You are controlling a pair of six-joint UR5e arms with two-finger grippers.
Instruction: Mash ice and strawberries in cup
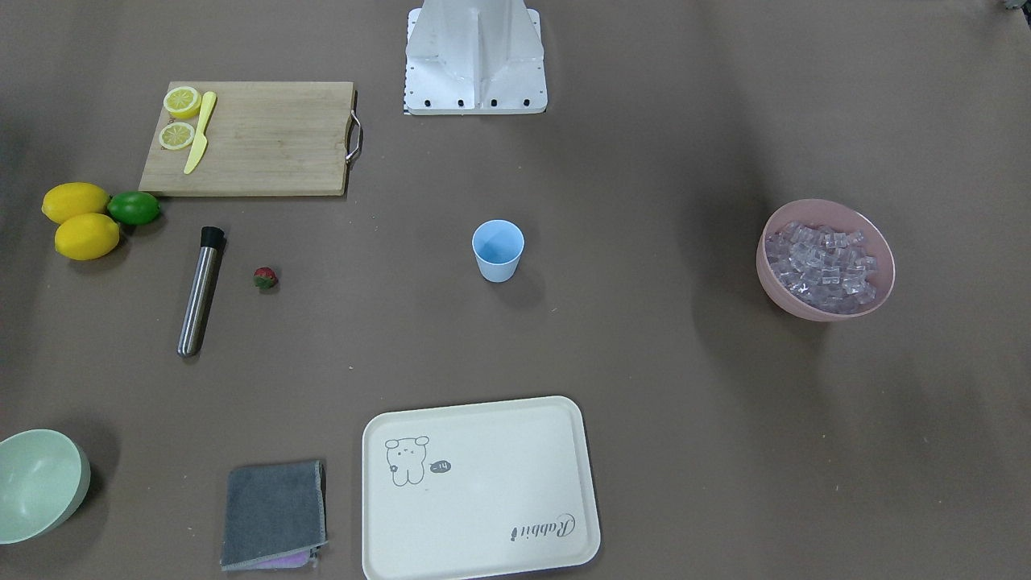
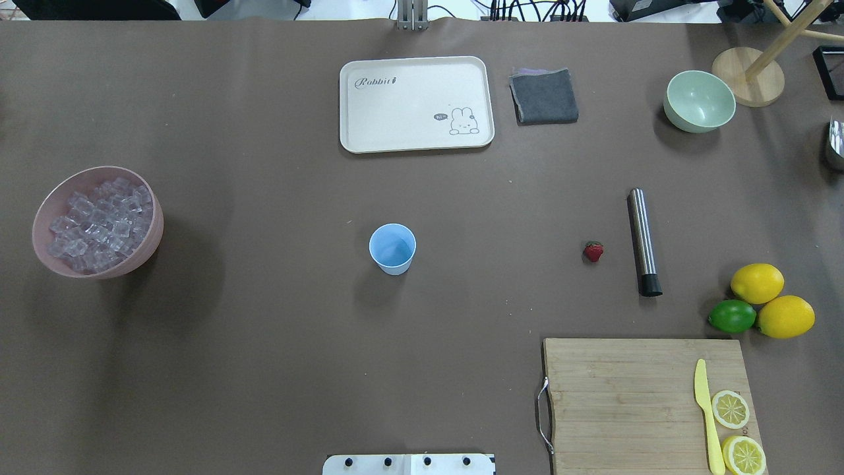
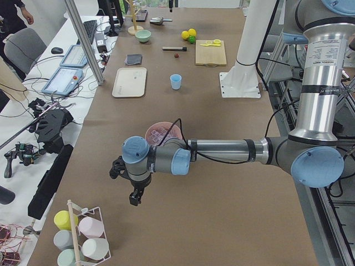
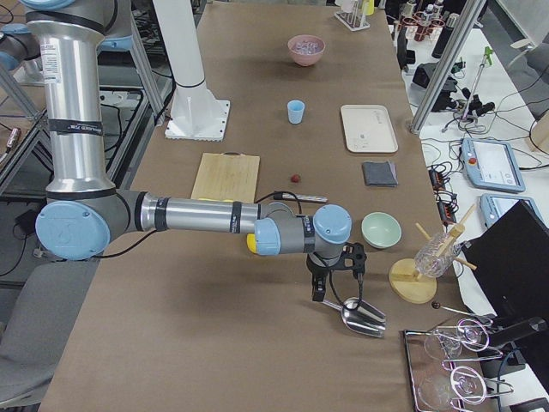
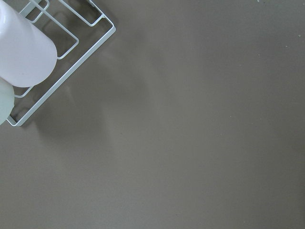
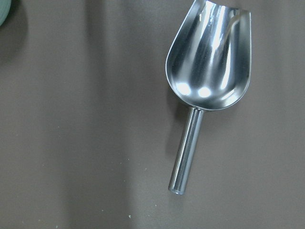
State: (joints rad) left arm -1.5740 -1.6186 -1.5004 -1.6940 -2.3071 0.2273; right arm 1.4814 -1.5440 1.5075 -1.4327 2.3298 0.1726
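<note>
Bench [image 2: 264,330]: brown and broad, everything is laid out on it.
Left arm [image 3: 222,149]: stretched low across its end of the bench, well away from the action. The left fingers [image 3: 135,197] point down close to a wire rack [image 5: 71,62] of pale tumblers; they stand wide open.
Right arm [image 4: 197,215]: out at the opposite end. The right fingers [image 4: 317,293] hang above a steel scoop [image 6: 209,62] lying flat on the bench, and they too are set wide open.
Cutting board [image 2: 620,396]: on the robot's right, carrying two lemon halves [image 2: 730,409] and a yellow knife [image 2: 705,409].
Tray [image 2: 409,125]: cream, at the far edge, a folded grey cloth [image 2: 544,96] beside it.
Pink bowl [image 2: 148,247]: far left, heaped with the ice [image 2: 99,224].
Muddler [image 2: 643,241]: steel with a black tip, lying flat.
Cup [image 2: 393,249]: light blue, upright, dead centre, nothing visible inside.
Strawberry [image 2: 593,251]: on the bare bench, near the muddler, well apart from the cup.
</note>
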